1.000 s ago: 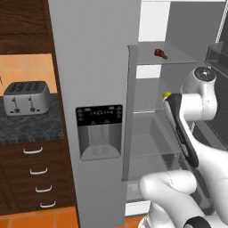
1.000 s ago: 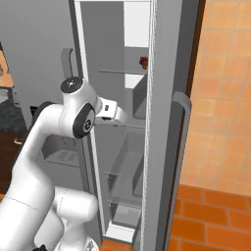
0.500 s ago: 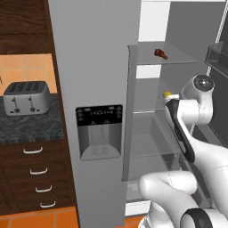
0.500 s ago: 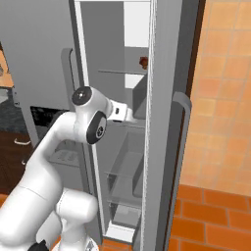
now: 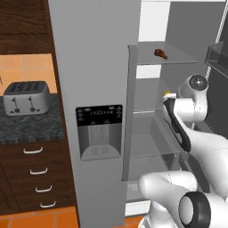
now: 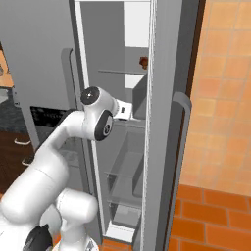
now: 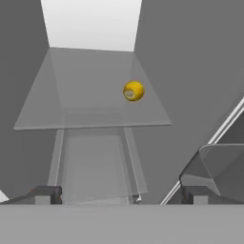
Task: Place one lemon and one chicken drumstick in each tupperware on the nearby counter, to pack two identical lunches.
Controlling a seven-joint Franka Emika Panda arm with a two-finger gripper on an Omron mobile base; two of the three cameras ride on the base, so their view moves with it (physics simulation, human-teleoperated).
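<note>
Fridge (image 5: 98, 67) open, arm reaching inside. Hand view: lemon (image 7: 133, 91) sits on a glass shelf (image 7: 71, 105) toward its right front, well ahead of the gripper (image 7: 121, 195); jaws spread wide, nothing between them. Left base view adds a drumstick (image 5: 160, 54) on the upper shelf, plus toaster (image 5: 26, 97) on the counter (image 5: 26, 127). Right base view: drumstick (image 6: 143, 62) just visible past the door edge.

lemon (image 5: 166, 94) mostly behind arm, toaster (image 5: 26, 97) slots blurred
</note>
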